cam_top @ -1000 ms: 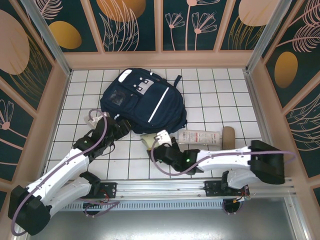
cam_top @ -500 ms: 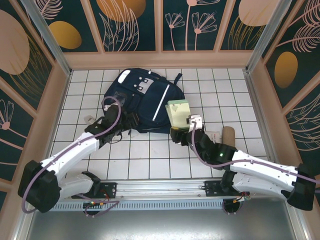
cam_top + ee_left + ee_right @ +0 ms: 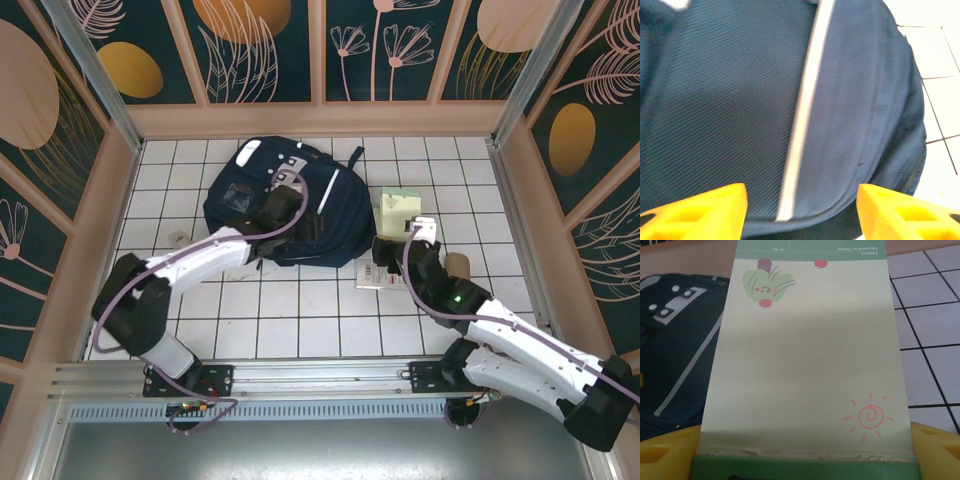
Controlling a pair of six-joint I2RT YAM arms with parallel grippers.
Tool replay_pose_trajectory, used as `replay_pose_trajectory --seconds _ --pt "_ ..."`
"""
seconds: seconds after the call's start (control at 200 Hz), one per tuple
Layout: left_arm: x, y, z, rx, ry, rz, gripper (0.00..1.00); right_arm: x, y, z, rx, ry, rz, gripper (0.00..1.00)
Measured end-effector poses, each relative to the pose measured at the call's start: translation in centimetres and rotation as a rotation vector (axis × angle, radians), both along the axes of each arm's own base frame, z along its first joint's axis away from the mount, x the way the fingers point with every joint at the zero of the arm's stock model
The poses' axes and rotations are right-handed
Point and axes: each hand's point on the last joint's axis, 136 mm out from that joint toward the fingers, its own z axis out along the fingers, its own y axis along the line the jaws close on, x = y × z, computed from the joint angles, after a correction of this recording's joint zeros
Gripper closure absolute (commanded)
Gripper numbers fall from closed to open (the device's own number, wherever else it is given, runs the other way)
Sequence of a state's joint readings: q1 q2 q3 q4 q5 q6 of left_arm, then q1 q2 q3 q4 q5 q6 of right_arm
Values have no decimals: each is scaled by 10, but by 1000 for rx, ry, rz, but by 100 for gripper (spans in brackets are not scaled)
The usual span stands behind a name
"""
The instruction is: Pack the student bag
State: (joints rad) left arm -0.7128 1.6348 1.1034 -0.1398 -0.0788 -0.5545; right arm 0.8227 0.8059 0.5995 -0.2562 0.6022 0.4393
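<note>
The student bag (image 3: 262, 196), navy with a white stripe (image 3: 802, 110), lies flat at the back of the tiled table. My left gripper (image 3: 312, 230) hovers over its right lower part. In the left wrist view the left gripper (image 3: 802, 215) is open, its yellow fingers either side of the bag's seam, with the fabric (image 3: 730, 100) close under them. My right gripper (image 3: 400, 246) is shut on a pale green notepad (image 3: 398, 211), held just right of the bag. In the right wrist view the notepad (image 3: 805, 355) sits between the yellow fingers (image 3: 670, 450), with the bag (image 3: 675, 365) to the left.
A white packet with red print (image 3: 374, 273) lies on the tiles below the notepad, and a brown cylinder (image 3: 457, 265) lies right of it. A small clear item (image 3: 178, 238) sits left of the bag. Wooden walls (image 3: 320, 120) enclose the table.
My right arm has raised the notepad it already held in front of the bag and carried it to the bag's right side. My left arm has swept rightward over the bag, its jaws narrowing.
</note>
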Motion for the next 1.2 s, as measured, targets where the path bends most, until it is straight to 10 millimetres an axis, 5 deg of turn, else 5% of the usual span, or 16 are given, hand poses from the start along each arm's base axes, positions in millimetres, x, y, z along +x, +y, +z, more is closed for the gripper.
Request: replay_pose_trajectory --seconds 0.305,0.816,0.941,1.006,1.081,1.201 --pt "13 -81 -36 104 -35 -198 52 1 -16 7 33 -15 -49 31" --pt "13 -115 -57 271 -113 -266 44 2 -17 1 37 4 -46 30" --pt "16 -113 -65 315 -126 -256 52 2 -17 1 38 5 -46 30" --pt "18 -110 -65 335 -135 -245 78 2 -17 1 39 7 -43 30" --pt "21 -105 -66 360 -142 -224 95 2 -16 0 44 9 -39 30" --pt "21 -103 -65 372 -148 -211 100 1 -15 -2 44 15 -34 30"
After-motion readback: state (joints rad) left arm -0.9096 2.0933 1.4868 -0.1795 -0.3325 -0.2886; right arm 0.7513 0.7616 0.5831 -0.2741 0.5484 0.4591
